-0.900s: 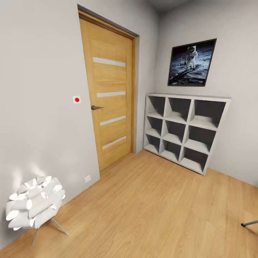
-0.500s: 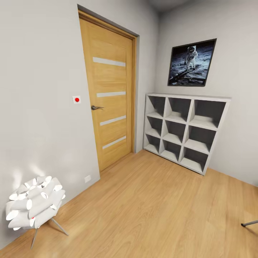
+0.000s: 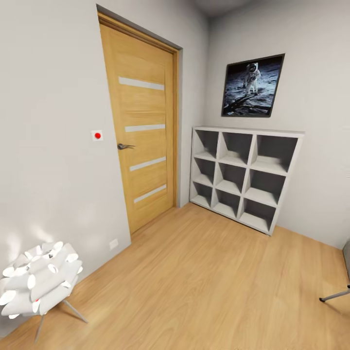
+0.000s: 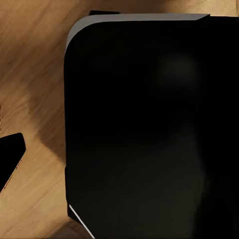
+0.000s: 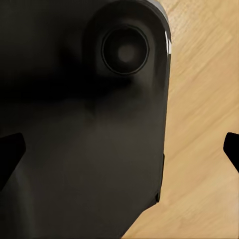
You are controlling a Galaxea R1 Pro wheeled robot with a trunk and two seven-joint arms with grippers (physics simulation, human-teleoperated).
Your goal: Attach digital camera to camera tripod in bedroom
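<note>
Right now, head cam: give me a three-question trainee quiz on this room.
1. True or false: the oak door is shut.
2. How many cubes does the white shelf have? A) six B) nine C) twelve
3. Fill in: the framed poster above the shelf shows an ____.

Key: 1 true. 2 B. 3 astronaut.
</note>
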